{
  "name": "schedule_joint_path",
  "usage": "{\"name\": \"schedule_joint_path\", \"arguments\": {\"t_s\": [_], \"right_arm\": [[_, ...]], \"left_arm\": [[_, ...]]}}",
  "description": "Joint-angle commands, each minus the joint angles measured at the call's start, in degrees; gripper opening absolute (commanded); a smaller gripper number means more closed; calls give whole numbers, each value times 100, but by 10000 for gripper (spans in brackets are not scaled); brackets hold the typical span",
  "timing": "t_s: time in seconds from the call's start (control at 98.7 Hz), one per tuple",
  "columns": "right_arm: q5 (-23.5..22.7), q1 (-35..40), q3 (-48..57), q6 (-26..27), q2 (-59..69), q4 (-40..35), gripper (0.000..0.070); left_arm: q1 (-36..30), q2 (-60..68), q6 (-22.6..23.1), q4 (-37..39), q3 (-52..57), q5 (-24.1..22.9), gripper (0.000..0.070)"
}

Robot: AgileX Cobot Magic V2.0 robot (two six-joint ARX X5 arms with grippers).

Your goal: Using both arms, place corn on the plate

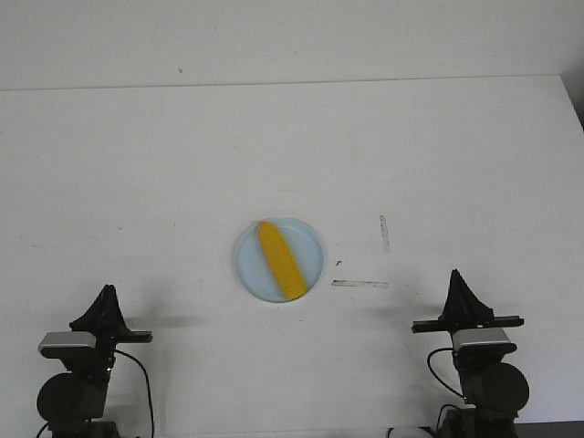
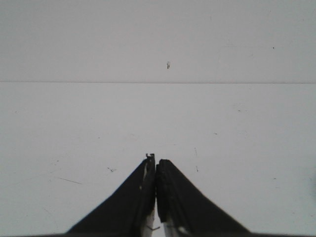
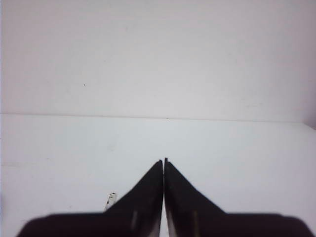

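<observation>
Lying diagonally on the plate point(image 1: 248, 265): 1 corn point(image 1: 279, 260), apparently inside the rim; left gripper point(image 1: 108, 290) and right gripper point(image 1: 455, 275) flank the plate, well apart from it, both with jaws closed, empty

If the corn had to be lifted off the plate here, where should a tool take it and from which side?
Probably from above, at the thick middle of the corn, jaws closing across its width. It lies flat and diagonal on the plate, pointed end toward the far side, so the tool would turn to match. The raised rim hinders a low side approach. Both the left tool and right tool sit closed, well clear.
</observation>
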Motion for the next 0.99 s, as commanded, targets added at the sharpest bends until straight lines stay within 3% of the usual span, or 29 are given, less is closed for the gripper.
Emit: {"name": "schedule_joint_path", "arguments": {"t_s": [0.0,0.314,0.415,0.983], "right_arm": [[-2,11,-9,28,-2,57,4],[-2,11,-9,28,-2,57,4],[-2,11,-9,31,-2,57,4],[-2,11,-9,28,-2,57,4]], "left_arm": [[4,-7,-22,63,-118,13,2],[4,-7,-35,66,-118,13,2],[2,-7,-380,144,-118,13,1],[4,-7,-382,98,-118,13,2]]}}
